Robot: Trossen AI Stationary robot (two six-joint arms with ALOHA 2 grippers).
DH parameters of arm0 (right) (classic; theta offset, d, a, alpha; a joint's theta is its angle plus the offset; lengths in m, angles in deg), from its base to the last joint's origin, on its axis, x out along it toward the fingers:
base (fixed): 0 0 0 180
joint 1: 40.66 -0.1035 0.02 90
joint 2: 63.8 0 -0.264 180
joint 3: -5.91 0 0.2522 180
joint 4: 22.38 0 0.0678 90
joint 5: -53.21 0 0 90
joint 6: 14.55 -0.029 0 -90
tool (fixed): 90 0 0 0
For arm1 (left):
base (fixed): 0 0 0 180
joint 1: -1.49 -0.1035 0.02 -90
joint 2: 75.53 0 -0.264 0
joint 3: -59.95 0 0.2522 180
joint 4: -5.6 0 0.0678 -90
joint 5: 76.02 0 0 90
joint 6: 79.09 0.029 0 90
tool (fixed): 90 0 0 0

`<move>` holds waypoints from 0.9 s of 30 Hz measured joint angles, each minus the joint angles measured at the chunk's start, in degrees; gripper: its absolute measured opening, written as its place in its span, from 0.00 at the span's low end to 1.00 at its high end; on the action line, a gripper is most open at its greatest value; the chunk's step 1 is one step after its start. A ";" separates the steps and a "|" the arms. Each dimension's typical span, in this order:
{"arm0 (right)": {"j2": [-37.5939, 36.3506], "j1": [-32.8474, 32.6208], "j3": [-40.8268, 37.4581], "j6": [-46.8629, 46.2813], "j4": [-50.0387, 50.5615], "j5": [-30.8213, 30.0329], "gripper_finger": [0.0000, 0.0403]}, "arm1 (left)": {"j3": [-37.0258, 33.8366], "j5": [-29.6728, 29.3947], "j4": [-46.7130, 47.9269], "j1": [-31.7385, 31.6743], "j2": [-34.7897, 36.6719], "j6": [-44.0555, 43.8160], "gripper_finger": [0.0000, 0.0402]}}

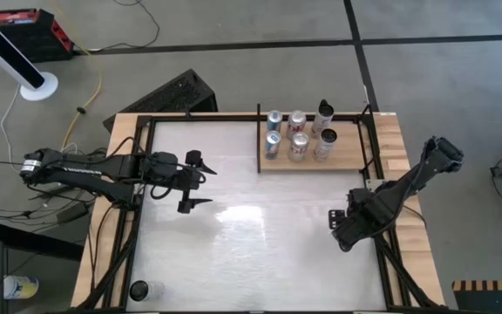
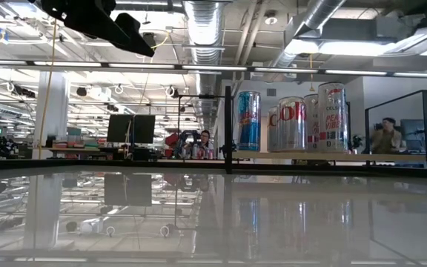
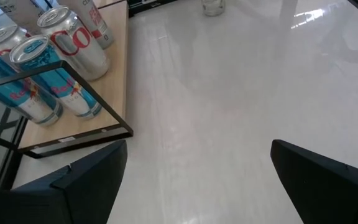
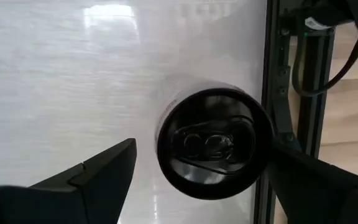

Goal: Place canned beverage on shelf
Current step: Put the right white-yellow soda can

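Observation:
A beverage can [image 4: 211,144] with a dark top and pull tab stands upright on the white table next to the right-hand black rail [image 4: 270,74]. My right gripper [image 4: 202,149] points straight down over it, open, with one finger showing on each side of the can's top. In the high view my right gripper [image 1: 336,222] and its arm hide this can. The shelf [image 1: 347,157], tan wood with black rails, lies at the far edge and carries several upright cans [image 1: 299,135]. My left gripper [image 1: 200,183] hangs open over the table's left part, holding nothing.
Black frame rails run around the table, and one [image 1: 375,249] lies close beside my right gripper. A small dark round object [image 1: 138,290] sits at the near left corner. The table's middle [image 1: 251,235] is bare. In the low view, people show in the room beyond the shelf [image 2: 325,156].

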 joint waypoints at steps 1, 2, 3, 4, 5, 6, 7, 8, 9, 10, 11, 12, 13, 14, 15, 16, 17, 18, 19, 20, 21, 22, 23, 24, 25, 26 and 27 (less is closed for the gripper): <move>0.08 0.00 0.00 -0.01 -0.20 0.02 0.90 | 0.00 -0.02 0.00 0.00 0.00 0.25 0.95; 0.08 -0.13 0.00 -0.01 -0.29 0.02 0.89 | 0.00 0.00 -0.02 0.00 0.00 0.48 0.95; 0.07 -0.33 0.00 -0.03 -0.27 -0.03 0.87 | 0.00 0.00 -0.02 -0.01 0.00 0.56 0.95; 0.06 -0.34 0.00 -0.24 -0.08 -0.08 0.85 | 0.00 0.00 0.00 -0.02 0.00 0.56 0.95; 0.17 -0.31 0.00 -0.64 0.00 -0.09 0.82 | 0.00 0.00 -0.01 -0.02 0.00 0.56 0.95; 0.39 -0.26 0.00 -0.78 0.07 -0.07 0.78 | 0.00 0.00 -0.01 -0.02 0.00 0.58 0.95; 0.45 -0.26 0.01 -0.84 0.15 -0.09 0.75 | 0.00 0.00 -0.02 -0.02 0.00 0.58 0.95; 0.45 -0.26 0.02 -0.86 0.14 -0.08 0.72 | 0.00 0.00 0.00 -0.02 0.00 0.58 0.95; 0.45 -0.26 0.02 -0.82 0.03 -0.09 0.69 | 0.00 0.00 0.03 -0.02 0.00 0.58 0.95; 0.45 -0.26 0.02 -0.55 -0.09 -0.14 0.68 | 0.00 0.00 0.11 -0.02 0.00 0.58 0.95; 0.45 -0.26 0.02 -0.06 -0.10 -0.29 0.68 | 0.00 0.00 0.22 -0.02 0.00 0.61 0.95; 0.45 -0.26 0.02 0.53 -0.11 -0.64 0.68 | 0.00 0.00 0.31 -0.02 0.00 0.62 0.95; 0.45 -0.26 0.02 1.39 -0.07 -1.37 0.68 | 0.00 0.00 0.30 -0.02 0.00 0.62 0.95; 0.45 -0.26 0.02 3.01 -0.11 -2.30 0.68 | 0.00 0.00 0.30 -0.02 0.00 0.62 0.95; 0.36 -0.26 0.01 5.19 -0.25 -3.53 0.68 | 0.00 0.00 0.31 -0.02 0.00 0.62 0.95; 0.17 -0.26 0.00 7.72 -0.45 -4.90 0.68 | 0.00 0.00 0.31 -0.02 0.00 0.63 0.95; 0.00 -0.16 -0.02 11.10 -0.93 -6.41 0.68 | 0.00 0.00 0.30 -0.02 0.00 0.64 0.95; -0.08 0.06 -0.02 15.57 -1.74 -8.28 0.68 | 0.00 0.00 0.19 -0.02 0.00 0.64 0.95; -0.09 0.29 -0.02 20.25 -2.79 -9.91 0.68 | 0.00 0.00 0.04 -0.02 0.00 0.64 0.95; -0.08 0.58 -0.02 24.80 -3.84 -11.27 0.68 | 0.00 0.00 -0.05 -0.02 -0.01 0.66 0.95; -0.07 1.06 -0.02 28.50 -4.70 -11.97 0.68 | 0.00 0.00 -0.05 -0.02 0.00 0.86 0.95; -0.07 1.64 -0.02 32.04 -5.50 -12.10 0.68 | 0.00 0.00 -0.06 -0.02 0.00 1.03 0.95; -0.07 2.21 -0.02 36.05 -6.09 -12.09 0.68 | 0.00 0.00 -0.27 -0.02 -0.02 1.06 0.95; -0.07 2.85 -0.02 40.49 -7.10 -12.03 0.68 | 0.00 0.01 -0.78 -0.02 -0.02 1.04 0.95; -0.07 3.42 -0.04 44.81 -8.20 -11.85 0.68 | 0.00 0.02 -1.43 -0.02 -0.02 0.97 0.95; -0.07 4.11 -0.04 48.63 -9.05 -11.49 0.68 | 0.00 0.02 -2.07 -0.02 -0.02 0.82 0.95; -0.07 4.84 -0.02 51.68 -9.81 -11.21 0.68 | 0.00 0.02 -2.41 -0.02 -0.02 0.51 0.95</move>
